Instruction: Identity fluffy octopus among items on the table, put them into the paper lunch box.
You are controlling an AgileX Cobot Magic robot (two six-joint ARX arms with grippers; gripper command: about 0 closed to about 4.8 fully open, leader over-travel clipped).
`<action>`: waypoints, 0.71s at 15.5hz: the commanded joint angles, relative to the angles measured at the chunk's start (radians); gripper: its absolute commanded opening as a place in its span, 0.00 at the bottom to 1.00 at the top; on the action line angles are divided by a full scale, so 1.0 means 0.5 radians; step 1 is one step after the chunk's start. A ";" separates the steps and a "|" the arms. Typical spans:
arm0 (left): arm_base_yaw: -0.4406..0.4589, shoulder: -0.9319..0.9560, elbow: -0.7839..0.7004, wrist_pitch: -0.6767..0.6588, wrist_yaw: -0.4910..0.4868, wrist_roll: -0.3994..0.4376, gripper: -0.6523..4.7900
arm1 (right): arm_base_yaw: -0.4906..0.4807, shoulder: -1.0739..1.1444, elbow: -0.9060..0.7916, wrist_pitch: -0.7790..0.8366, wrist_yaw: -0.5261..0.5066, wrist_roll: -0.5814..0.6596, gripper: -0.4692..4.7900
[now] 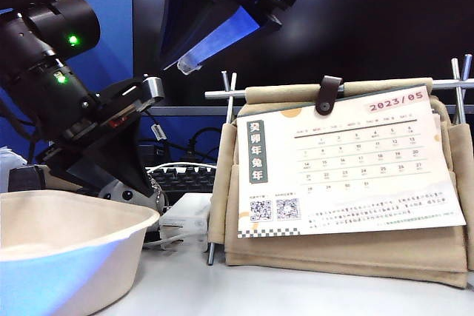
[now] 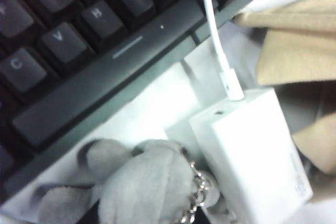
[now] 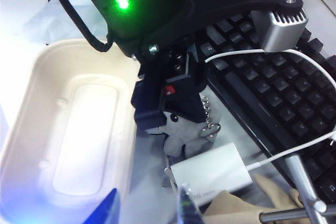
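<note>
Left gripper [image 3: 167, 116] is seen low over the table [image 1: 296, 294], jaws closed partway onto the fluffy octopus [image 3: 185, 132]. The octopus is pinned between the paper lunch box [image 3: 37, 145], the black keyboard [image 3: 273, 93] and the white power adapter [image 3: 210, 174], still on the desk. Its keyring chain [image 2: 197, 192] hangs beside the adapter. Right gripper [image 3: 144, 211] is held above, fingers apart, nothing gripped.

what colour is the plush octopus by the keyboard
Grey fluffy octopus, clearest in the right wrist view.
</note>
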 commanded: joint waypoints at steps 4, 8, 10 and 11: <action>0.002 -0.170 0.063 -0.151 0.011 0.000 0.44 | 0.002 -0.007 0.009 0.034 -0.007 0.007 0.37; 0.002 -0.378 0.063 -0.329 -0.021 0.001 0.44 | 0.002 -0.008 0.009 0.033 -0.141 0.105 0.37; 0.002 -0.449 0.063 -0.458 -0.090 0.000 0.44 | 0.003 -0.008 0.009 0.018 -0.237 0.106 0.37; 0.002 -0.472 0.063 -0.518 -0.090 0.000 0.44 | 0.002 -0.008 0.009 -0.001 -0.267 0.112 0.37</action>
